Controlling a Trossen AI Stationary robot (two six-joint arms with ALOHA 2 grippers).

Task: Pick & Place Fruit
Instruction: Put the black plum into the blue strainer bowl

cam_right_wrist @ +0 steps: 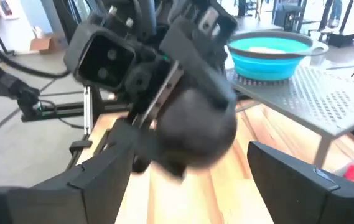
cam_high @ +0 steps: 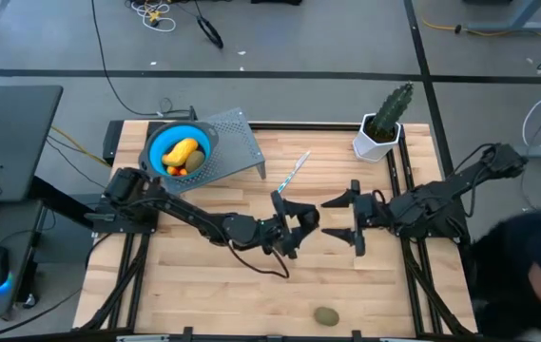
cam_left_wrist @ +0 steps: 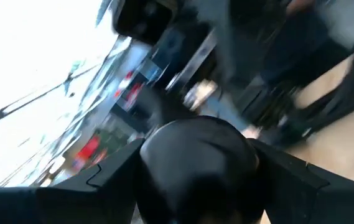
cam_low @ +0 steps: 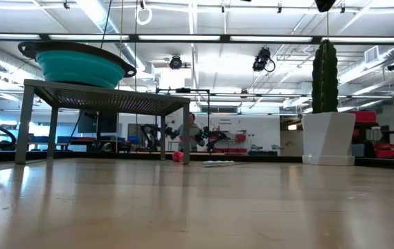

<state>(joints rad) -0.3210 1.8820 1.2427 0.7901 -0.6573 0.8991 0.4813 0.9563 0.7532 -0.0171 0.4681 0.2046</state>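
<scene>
Left gripper point(cam_high: 294, 228) clamped on dark round fruit point(cam_right_wrist: 195, 124) mid-table, right gripper point(cam_high: 351, 217) wide beside it; yellow and orange fruit point(cam_high: 183, 155) already in blue bowl point(cam_high: 203, 136), olive fruit point(cam_high: 325, 314) remaining at near edge.

Bright overhead strip lighting, glare on the table point(cam_low: 197, 200), both wrist views motion-blurred

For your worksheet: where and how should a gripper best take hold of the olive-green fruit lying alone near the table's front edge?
Probably across the narrow middle of the olive-green fruit, coming straight down from above. It is a small oval lying flat on the table with nothing beside it, so fingers can straddle its short width freely.
</scene>
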